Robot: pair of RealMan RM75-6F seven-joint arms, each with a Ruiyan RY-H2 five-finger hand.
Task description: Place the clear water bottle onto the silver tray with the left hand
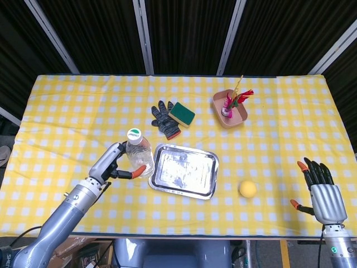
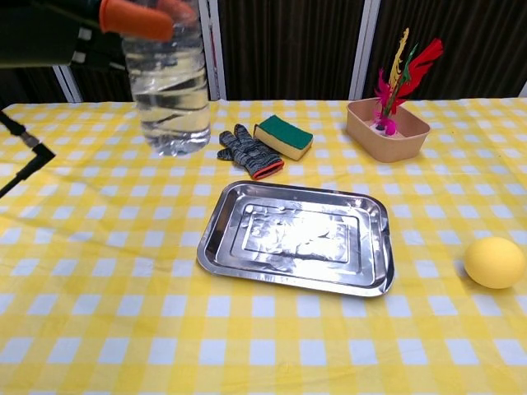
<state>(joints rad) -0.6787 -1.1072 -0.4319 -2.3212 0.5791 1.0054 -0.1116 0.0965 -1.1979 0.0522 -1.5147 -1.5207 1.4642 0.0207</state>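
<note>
My left hand (image 1: 114, 162) grips the clear water bottle (image 1: 138, 154), which has a white and green cap. In the chest view the bottle (image 2: 170, 90) hangs upright above the cloth, held around its middle by orange-tipped fingers (image 2: 134, 16). It is left of the silver tray (image 1: 184, 170), which lies bare in the middle of the table (image 2: 296, 234). My right hand (image 1: 321, 187) stays at the front right edge, fingers spread, holding nothing; the chest view does not show it.
A grey knit glove (image 1: 165, 119) and a green-yellow sponge (image 1: 182, 114) lie behind the tray. A tan bowl with feathers (image 1: 230, 108) stands at the back right. A yellow ball (image 1: 247, 188) sits to the right of the tray.
</note>
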